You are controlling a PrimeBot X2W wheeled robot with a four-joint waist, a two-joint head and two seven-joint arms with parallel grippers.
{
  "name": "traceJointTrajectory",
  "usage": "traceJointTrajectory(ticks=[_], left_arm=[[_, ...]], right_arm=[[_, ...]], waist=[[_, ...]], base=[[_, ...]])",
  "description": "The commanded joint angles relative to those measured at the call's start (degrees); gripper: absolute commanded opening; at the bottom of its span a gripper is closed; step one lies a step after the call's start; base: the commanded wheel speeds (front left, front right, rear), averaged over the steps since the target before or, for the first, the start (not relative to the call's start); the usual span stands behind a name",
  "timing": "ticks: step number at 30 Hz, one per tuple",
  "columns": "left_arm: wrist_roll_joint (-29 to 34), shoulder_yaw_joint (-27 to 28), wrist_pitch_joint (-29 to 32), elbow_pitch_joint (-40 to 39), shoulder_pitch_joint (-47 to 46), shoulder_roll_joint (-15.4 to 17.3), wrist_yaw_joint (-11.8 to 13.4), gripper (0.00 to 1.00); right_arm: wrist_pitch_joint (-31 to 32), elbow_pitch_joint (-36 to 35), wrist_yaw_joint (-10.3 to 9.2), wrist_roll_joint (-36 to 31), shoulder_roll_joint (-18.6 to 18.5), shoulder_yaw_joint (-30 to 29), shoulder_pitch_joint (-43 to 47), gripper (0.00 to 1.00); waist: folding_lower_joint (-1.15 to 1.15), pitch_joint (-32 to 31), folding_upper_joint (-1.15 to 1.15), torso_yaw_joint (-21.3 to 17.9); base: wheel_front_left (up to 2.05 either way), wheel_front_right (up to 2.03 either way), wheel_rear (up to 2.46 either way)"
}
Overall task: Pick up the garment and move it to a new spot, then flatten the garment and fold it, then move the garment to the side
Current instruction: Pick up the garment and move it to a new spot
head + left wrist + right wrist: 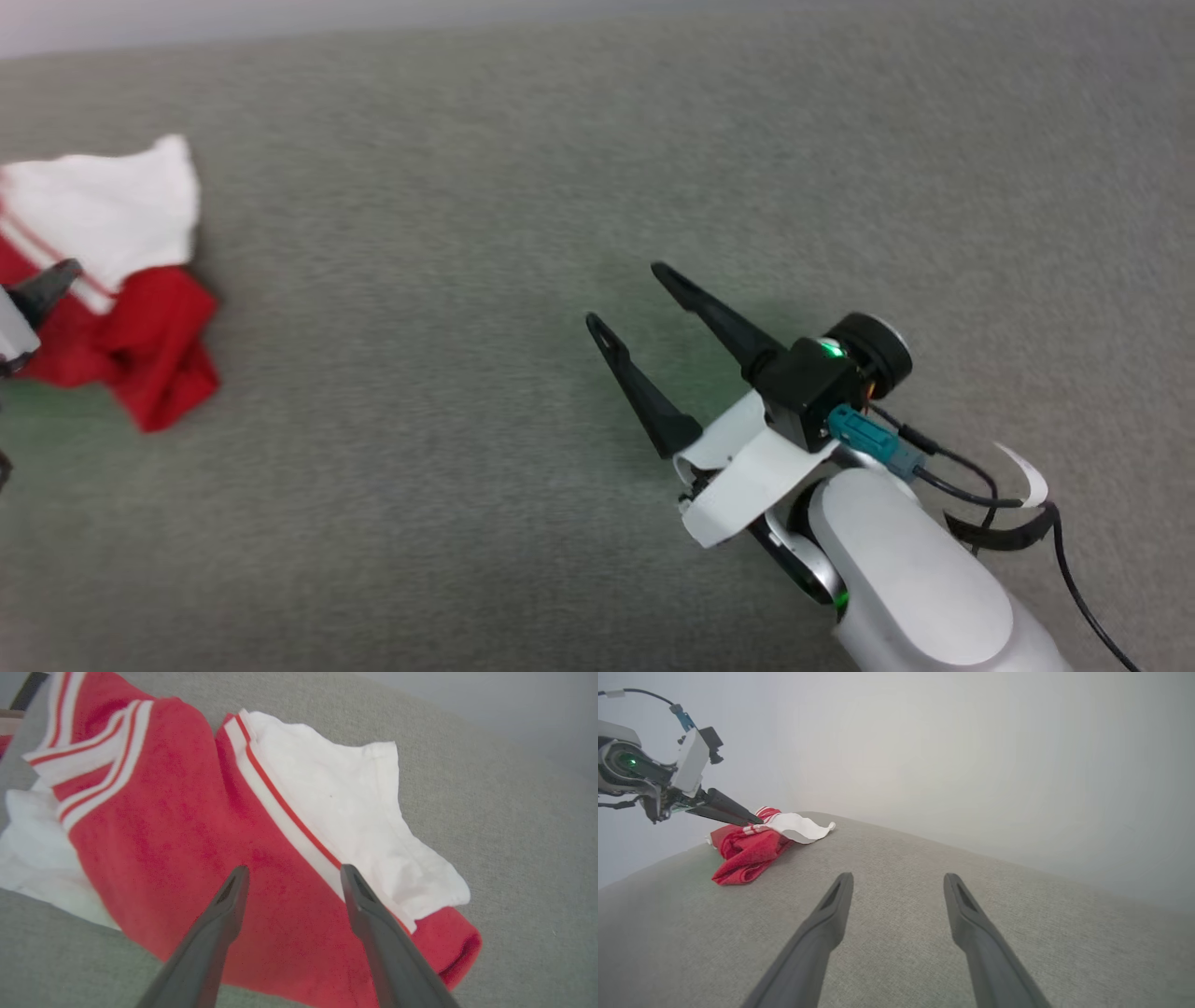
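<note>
The garment [121,308] lies crumpled at the head view's far left on the grey fabric surface [709,131], well apart from the right gripper [625,296], which is spread wide and empty. Left wrist view: the left gripper [292,872], wide open and holding nothing, hovers over the red body beside the white sleeve. Closing here may pinch bunched layers, or a thin fold that slips on lifting. Right wrist view: the shirt sits far left, the left fingers at its top, contact unclear.
</note>
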Motion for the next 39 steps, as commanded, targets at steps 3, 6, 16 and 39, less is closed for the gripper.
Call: traceJointTrajectory(ticks=[3, 6, 16, 39], left_arm=[[-2.43, 0.09, 1.75, -0.07, -0.15, 1.04, 0.01, 1.0], [-3.47, -1.16, 4.39, 0.84, 0.68, 1.66, 0.01, 1.0], [-4.68, -5.65, 8.2, 3.71, 2.53, -0.2, 0.07, 1.0], [-5.18, -10.74, -10.84, -4.84, -4.05, -0.9, 0.03, 0.0]], right_arm=[[0.33, -1.47, 0.0, 0.01, 0.17, 0.31, -0.98, 1.0], [0.58, -2.8, 0.0, -0.33, 0.17, 0.33, -0.61, 1.0], [1.62, -5.43, 0.0, -1.35, 0.17, -0.54, 0.14, 1.0], [0.31, -6.1, 0.0, -1.4, 0.13, -10.33, 5.26, 1.0]], waist=[[0.0, 5.28, 0.0, -4.85], [0.0, 6.38, 0.0, -5.67], [0.0, 7.96, 0.0, -6.41], [0.0, -0.66, 0.0, -1.3]], base=[[0.0, 0.0, 0.0], [0.0, 0.0, 0.0], [0.0, 0.0, 0.0], [0.0, 0.0, 0.0]])
